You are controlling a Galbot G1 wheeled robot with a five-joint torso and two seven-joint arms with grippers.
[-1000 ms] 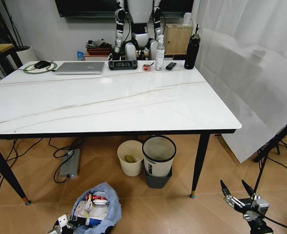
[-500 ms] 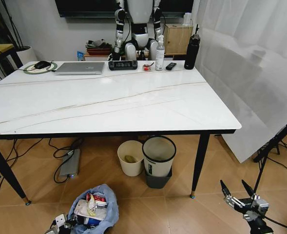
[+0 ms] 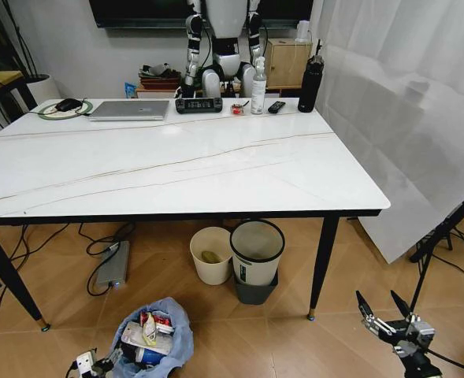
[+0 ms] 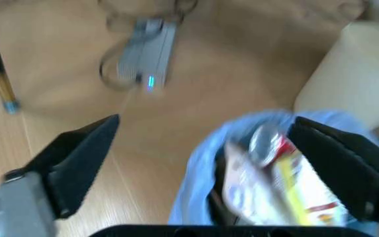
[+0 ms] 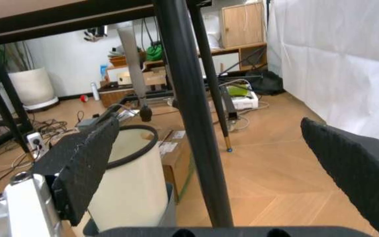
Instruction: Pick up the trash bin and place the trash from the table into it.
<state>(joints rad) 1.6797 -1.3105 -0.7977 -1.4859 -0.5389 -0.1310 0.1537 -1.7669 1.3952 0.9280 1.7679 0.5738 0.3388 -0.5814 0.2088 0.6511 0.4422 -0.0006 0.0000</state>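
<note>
Trash (image 3: 147, 337) fills the trash bin (image 3: 177, 340), which sits on the floor in front of the bench (image 3: 176, 169). The left end effector (image 4: 203, 143) hangs low just beside the bin, fingers spread and empty. The right end effector (image 3: 383, 305) hovers low near the bench's right front leg, fingers spread too.

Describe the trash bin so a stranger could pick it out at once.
Start at the white marble-look table with black legs. On the wooden floor in front of it, left of the cream round bucket and the white-and-grey bin, stands the small trash bin. It alone has a puffy light-blue plastic liner stuffed with litter.
</note>
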